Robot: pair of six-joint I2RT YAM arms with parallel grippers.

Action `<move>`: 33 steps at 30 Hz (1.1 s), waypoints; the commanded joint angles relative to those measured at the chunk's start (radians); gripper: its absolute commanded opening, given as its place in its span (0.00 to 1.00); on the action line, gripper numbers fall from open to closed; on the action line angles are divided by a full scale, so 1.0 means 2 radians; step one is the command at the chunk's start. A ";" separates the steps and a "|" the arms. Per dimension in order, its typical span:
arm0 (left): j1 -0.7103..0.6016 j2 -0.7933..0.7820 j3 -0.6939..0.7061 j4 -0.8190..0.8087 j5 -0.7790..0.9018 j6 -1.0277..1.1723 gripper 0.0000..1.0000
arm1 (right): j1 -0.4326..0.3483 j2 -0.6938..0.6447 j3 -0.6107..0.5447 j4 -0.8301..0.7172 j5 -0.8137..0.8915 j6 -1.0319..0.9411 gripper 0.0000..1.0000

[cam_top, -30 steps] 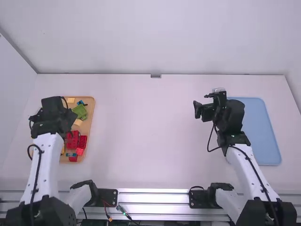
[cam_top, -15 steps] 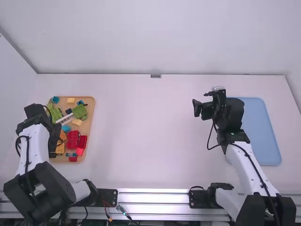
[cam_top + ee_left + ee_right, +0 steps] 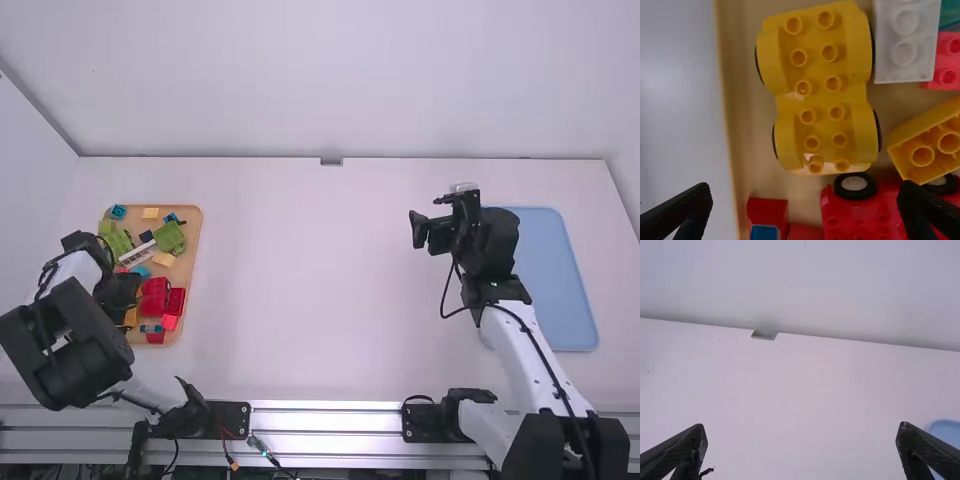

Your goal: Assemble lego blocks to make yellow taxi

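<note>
Left arm point(image 3: 72, 268) differently angled, yellow chassis point(image 3: 821, 93)

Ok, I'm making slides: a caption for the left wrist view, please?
Open left claw above a yellow wheeled base, a white block and red blocks.

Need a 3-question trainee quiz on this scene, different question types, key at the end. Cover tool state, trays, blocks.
1. True or false: the left tool is open, and loose blocks lie in the tan tray on that arm's side.
2. Which colour is the rectangular tray beside the right arm?
a) red
b) blue
c) green
3. Fill in the colour: in the left wrist view, the wheeled piece closest to the white block is ____.

Key: 1. true; 2. b; 3. yellow
</note>
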 commanded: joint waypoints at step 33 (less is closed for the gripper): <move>0.002 0.001 -0.092 0.137 -0.038 -0.007 0.86 | -0.002 0.004 0.020 -0.002 -0.005 0.003 0.99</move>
